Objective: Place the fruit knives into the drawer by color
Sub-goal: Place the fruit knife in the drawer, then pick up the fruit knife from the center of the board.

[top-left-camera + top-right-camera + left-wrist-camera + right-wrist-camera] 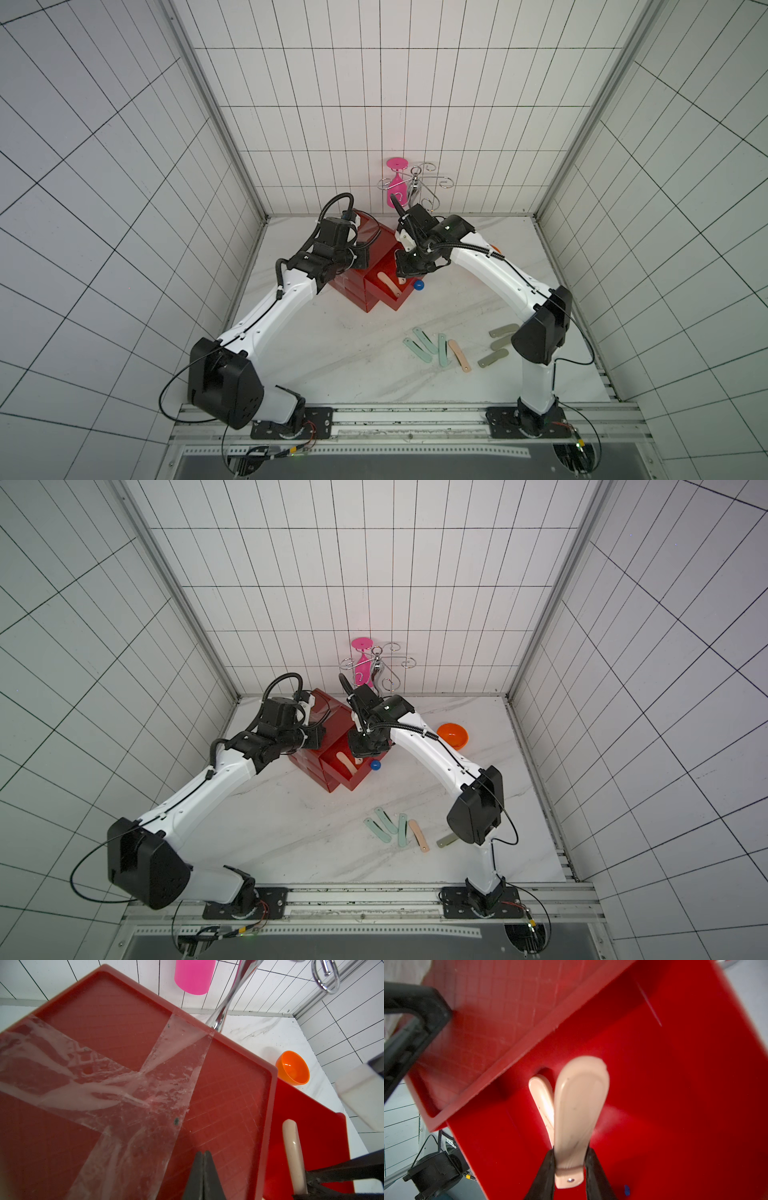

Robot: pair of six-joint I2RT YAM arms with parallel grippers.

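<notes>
So: beige knife (579, 1118) was pinched in my right gripper (570, 1159), jaws barely parted, over the open top drawer (388, 301) | second beige knife (385, 279) lay inside | seven knives (442, 350) were left on the table (332, 353) | left gripper (203, 1159) shut, empty, at the chest (104, 1032) top.

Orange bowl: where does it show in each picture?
In a top view: orange bowl, a sliver behind the right arm.
In a top view: whole, beside that arm.
Left wrist: beyond the red drawers.
Right wrist: absent.
Shared landmark: the red drawers.
</notes>
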